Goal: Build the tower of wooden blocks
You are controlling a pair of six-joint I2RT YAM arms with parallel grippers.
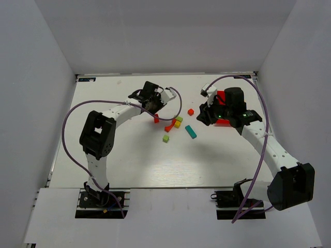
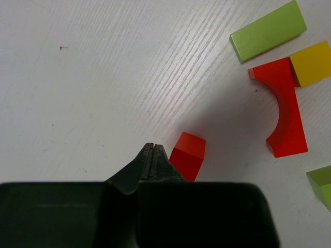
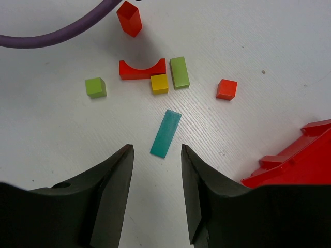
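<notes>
here left end effector [image 2: 150, 147] closed beside red block [image 2: 188, 154]; right end effector [image 3: 155, 151] parted.

A red plastic bin [image 3: 297, 163] sits on the white table [image 1: 134, 165].

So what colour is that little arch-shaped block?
Red. The arch block shows best in the left wrist view.

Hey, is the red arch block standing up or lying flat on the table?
Lying flat. The red arch shows its whole curved profile facing up, resting on the table.
</notes>
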